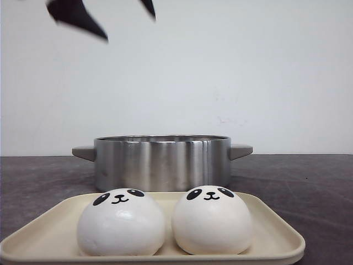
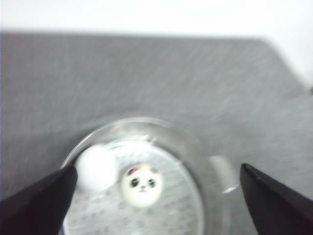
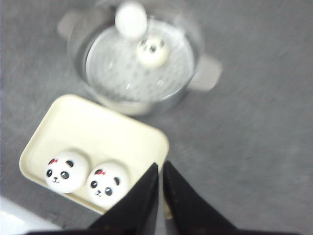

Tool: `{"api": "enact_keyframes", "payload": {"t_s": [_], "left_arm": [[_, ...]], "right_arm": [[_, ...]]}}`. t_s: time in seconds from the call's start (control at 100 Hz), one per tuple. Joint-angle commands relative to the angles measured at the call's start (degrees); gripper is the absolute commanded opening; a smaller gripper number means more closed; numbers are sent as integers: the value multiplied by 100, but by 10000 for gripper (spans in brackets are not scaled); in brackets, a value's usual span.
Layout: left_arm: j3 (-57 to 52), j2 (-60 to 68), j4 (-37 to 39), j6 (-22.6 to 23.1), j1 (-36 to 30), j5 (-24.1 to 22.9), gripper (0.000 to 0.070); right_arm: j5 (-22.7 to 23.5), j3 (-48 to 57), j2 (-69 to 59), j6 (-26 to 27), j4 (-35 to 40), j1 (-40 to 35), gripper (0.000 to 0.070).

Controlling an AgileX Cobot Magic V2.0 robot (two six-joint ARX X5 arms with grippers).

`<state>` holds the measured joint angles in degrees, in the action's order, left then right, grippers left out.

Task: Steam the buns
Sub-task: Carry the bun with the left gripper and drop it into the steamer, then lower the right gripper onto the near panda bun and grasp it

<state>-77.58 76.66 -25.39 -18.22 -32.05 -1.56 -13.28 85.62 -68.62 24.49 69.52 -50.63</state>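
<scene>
Two panda buns (image 1: pixel 121 222) (image 1: pixel 212 220) sit side by side on a cream tray (image 1: pixel 276 232) at the front. In the right wrist view they show as the left bun (image 3: pixel 66 171) and the right bun (image 3: pixel 107 182). Two more buns lie inside the steel pot (image 1: pixel 160 163) on its perforated rack: one face up (image 2: pixel 142 184), one with its face hidden (image 2: pixel 97 168). My left gripper (image 2: pixel 158 169) is open and empty, high above the pot; its tips show at the top of the front view (image 1: pixel 130 28). My right gripper (image 3: pixel 160 164) is shut and empty above the tray's corner (image 3: pixel 112 132).
The pot (image 3: pixel 137 104) has two grey side handles (image 3: pixel 208 73) and stands just behind the tray on a dark grey table (image 3: pixel 254 137). A white wall rises behind the table.
</scene>
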Motion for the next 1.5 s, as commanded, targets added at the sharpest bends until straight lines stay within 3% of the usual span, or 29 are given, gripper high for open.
{"api": "enact_keyframes", "payload": {"t_s": [0.0,0.1,0.14,0.18,0.27,0.32,0.44,0.79,1.07,1.18,1.29,1.33,1.38,1.49], "left_arm": [[-116,-223,-153,-42,-125,2,665],[-114,-695,-422,-39,-302,2,665],[-114,-866,-522,-37,-372,2,665],[-114,-1025,-627,-35,-437,2,665],[-114,-1327,-796,-22,-562,0,665],[-114,-1467,-848,-22,-614,0,665],[-114,-1749,-898,-22,-723,0,665],[-114,-2035,-955,-24,-837,2,665],[-114,-2057,-1078,-28,-848,4,665],[-114,-2063,-1200,-28,-848,4,666],[-114,-2072,-1272,-28,-848,2,665],[-114,-2074,-1272,-26,-848,2,665],[-114,-2074,-1268,-26,-848,2,666],[-114,-2074,-1268,-24,-848,2,665]], "right_arm": [[155,-566,-26,280,-337,-85,7],[485,-1499,-26,590,-887,-138,9],[691,-1843,-26,732,-1143,-173,45],[903,-2157,-26,881,-1414,-210,163],[1309,-2702,-26,1104,-1937,-271,501],[1429,-2924,-26,1187,-2179,-299,573],[1486,-3276,-103,1427,-2608,-334,572],[1672,-3329,-1086,1421,-3235,-323,569],[1777,-3331,-1919,1427,-3250,-323,555],[1755,-3329,-2024,1425,-3311,-321,483],[1735,-3329,-2052,1423,-3399,-310,339],[1731,-3331,-2052,1423,-3416,-308,238],[1690,-3329,-2052,1377,-3462,-308,0],[1631,-3259,-1980,1296,-3486,-313,14]]}}
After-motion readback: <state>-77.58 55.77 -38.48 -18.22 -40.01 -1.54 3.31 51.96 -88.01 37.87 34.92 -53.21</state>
